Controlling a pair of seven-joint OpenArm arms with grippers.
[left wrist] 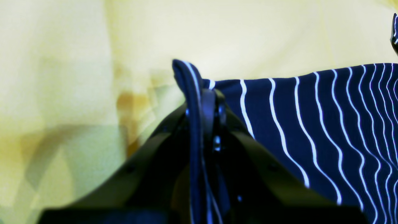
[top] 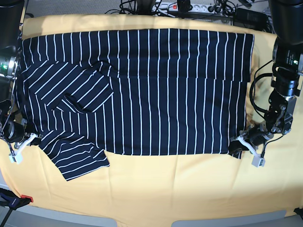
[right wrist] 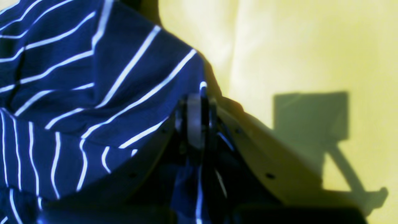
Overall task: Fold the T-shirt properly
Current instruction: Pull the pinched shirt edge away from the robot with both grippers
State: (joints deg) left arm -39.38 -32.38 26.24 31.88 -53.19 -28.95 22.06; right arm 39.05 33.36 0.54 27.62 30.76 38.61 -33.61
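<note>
The yellow cloth [top: 151, 189] lies lowest in the frame. Both grippers, left [top: 238, 144] and right [top: 29, 135], pinch the soft, floppy T-shirt [top: 142, 90] by its near corners.

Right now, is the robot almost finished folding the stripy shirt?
Not yet, it looks like it's partway through. Done: the T-shirt lies spread on the yellow cloth, its far edge already folded over and one sleeve tucked onto the body. In hand: the left gripper and the right gripper are each shut on the near edge, one at each end. Left: bringing that edge over, then folding the long strip into a small stack.
</note>
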